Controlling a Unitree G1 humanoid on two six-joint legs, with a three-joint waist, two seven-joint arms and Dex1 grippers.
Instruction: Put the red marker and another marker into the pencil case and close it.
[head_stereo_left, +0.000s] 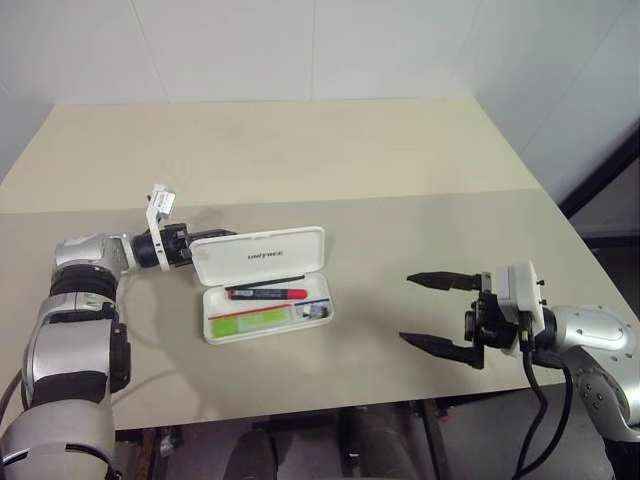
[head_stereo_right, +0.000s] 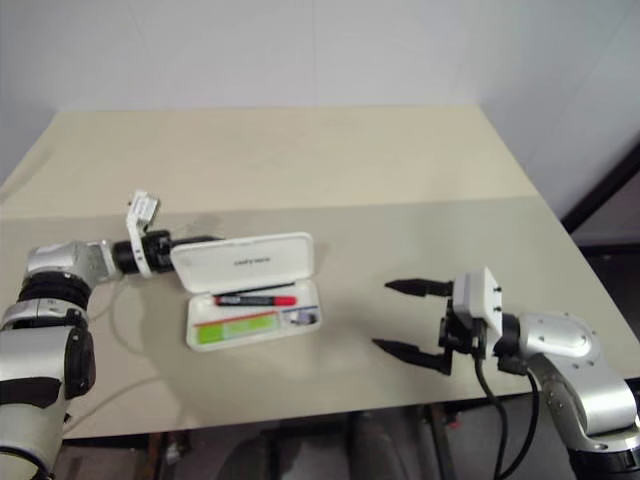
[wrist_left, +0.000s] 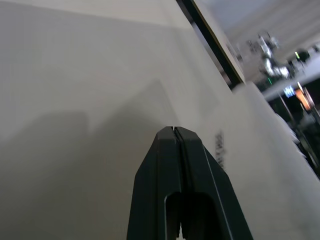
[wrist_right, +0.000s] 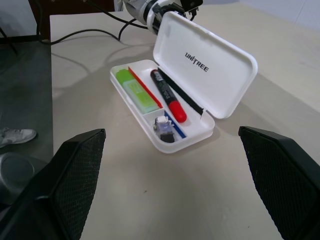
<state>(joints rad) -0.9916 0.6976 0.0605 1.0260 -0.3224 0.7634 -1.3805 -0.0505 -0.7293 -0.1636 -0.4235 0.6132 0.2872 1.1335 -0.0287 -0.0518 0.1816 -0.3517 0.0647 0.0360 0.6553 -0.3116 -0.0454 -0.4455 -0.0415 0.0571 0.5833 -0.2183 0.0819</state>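
Note:
The white pencil case (head_stereo_left: 222, 331) lies open on the table, its lid (head_stereo_left: 258, 255) with "UNITREE" standing up at the back. Inside, the red marker (head_stereo_left: 268, 294) lies along the rear, black barrel to the left and red cap to the right. The green highlighter (head_stereo_left: 262, 320), the other marker, rests in the front compartment. My left gripper (head_stereo_left: 222, 236) is shut, and its fingertips (wrist_left: 173, 132) sit right at the back of the raised lid. To the right of the case, my right gripper (head_stereo_left: 407, 308) hovers open and empty, pointing toward the case.
A small grey-white block (wrist_right: 165, 127) sits in the case's end compartment. The beige table (head_stereo_left: 380, 160) stretches far behind the case; its front edge (head_stereo_left: 300, 405) is near. A thin cable (head_stereo_right: 112, 310) curves across the table by my left arm.

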